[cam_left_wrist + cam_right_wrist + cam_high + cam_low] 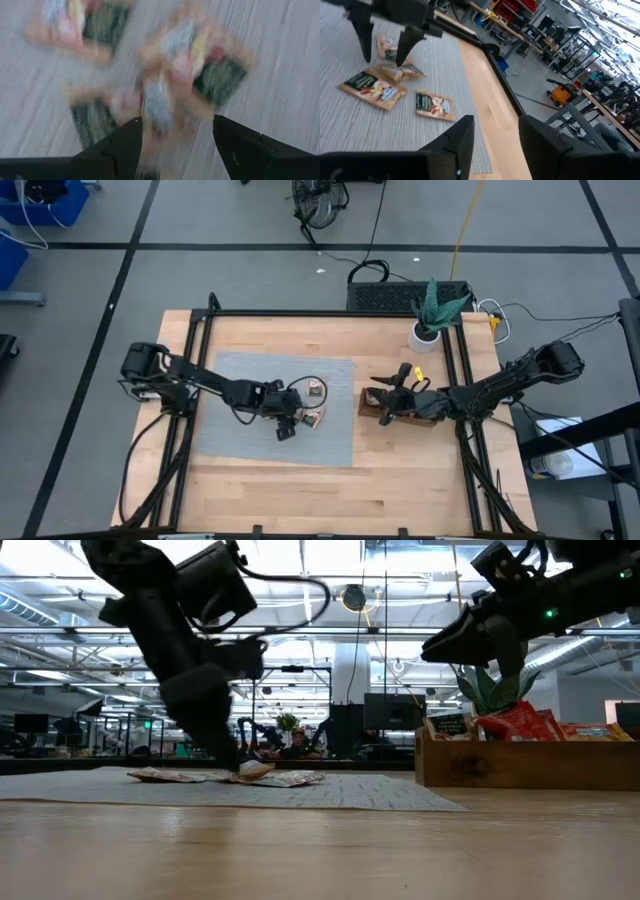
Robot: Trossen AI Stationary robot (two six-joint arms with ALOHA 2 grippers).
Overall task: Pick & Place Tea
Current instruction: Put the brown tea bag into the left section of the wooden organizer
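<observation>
Several tea sachets (372, 89) lie clustered on the grey mat (240, 375), where I straddle one with the left gripper's (176, 131) spread, empty fingers and should press flat before pinching; right gripper (496, 129) hovers unclenched over the wooden tray (520, 762).

You won't find any text you can read here. The tea sachets (372, 90) on the grey mat (350, 130) carry printed panels, but the lettering is too small and blurred to make out. The packets in the wooden tray (520, 762) are just as unreadable.
</observation>
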